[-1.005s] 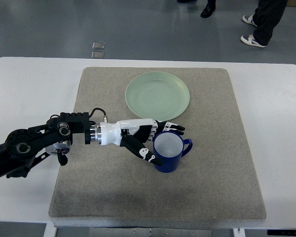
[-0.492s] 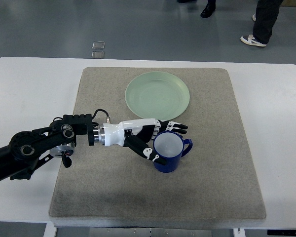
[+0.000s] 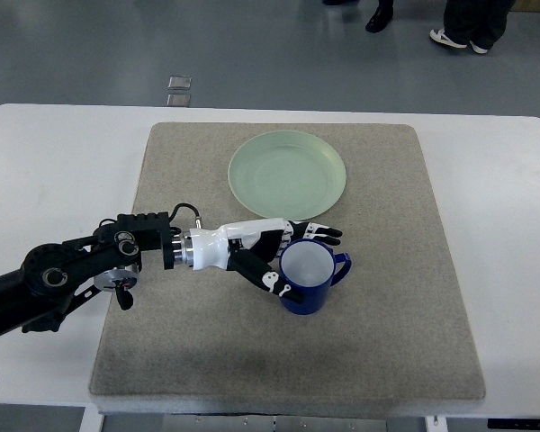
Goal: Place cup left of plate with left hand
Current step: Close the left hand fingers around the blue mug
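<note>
A blue cup (image 3: 310,277) with a pale inside stands upright on the grey mat (image 3: 387,342), its handle pointing right. It sits below the pale green plate (image 3: 287,174), a little to the right of the plate's middle. My left hand (image 3: 288,261) reaches in from the left and is spread around the cup's left side. Its upper fingers (image 3: 319,231) lie along the far rim and its thumb (image 3: 274,283) rests at the near left wall. The cup rests on the mat. The right arm does not show.
The mat covers most of a white table (image 3: 54,162). My left forearm (image 3: 99,261) lies across the mat's left edge. A person's shoes (image 3: 454,38) stand on the floor beyond the table's far edge.
My left hand has crept slightly right and closer around the cup. The cup has stayed in place. The person's feet at the back have shifted left.
</note>
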Controlling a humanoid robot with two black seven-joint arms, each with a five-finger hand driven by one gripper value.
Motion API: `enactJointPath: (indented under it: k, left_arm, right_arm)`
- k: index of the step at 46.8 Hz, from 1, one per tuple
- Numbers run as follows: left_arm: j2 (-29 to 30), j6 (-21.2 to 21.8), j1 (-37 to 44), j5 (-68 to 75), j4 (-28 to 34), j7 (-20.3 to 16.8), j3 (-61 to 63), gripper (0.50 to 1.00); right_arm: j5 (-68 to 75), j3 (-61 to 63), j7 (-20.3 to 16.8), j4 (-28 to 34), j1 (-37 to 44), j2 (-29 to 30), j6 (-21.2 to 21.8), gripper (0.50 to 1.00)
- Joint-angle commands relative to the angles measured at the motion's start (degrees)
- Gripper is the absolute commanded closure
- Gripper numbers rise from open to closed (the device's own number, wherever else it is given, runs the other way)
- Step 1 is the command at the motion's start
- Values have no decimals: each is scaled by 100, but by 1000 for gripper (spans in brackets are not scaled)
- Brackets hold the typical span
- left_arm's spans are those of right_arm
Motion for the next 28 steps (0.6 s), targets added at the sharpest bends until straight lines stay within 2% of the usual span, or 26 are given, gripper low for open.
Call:
enactJointPath:
  k: [1,11,15,22,28]
  left_arm:
    - [-2,-1,0,0,28,1,15,516]
    - [-63,17,0,9,28,1,32,531]
    - [-89,131,0,27,28,9,41,559]
    - [-133,175,0,27,28,18,50,561]
    - [-142,184,0,27,46,27,50,611]
  right_arm:
    - [0,0,0,0,0,0,0,568]
    - [0,0,0,0,0,0,0,568]
    - [0,0,0,0,0,0,0,568]
    - [0,0,0,0,0,0,0,568]
    - [0,0,0,0,0,0,0,568]
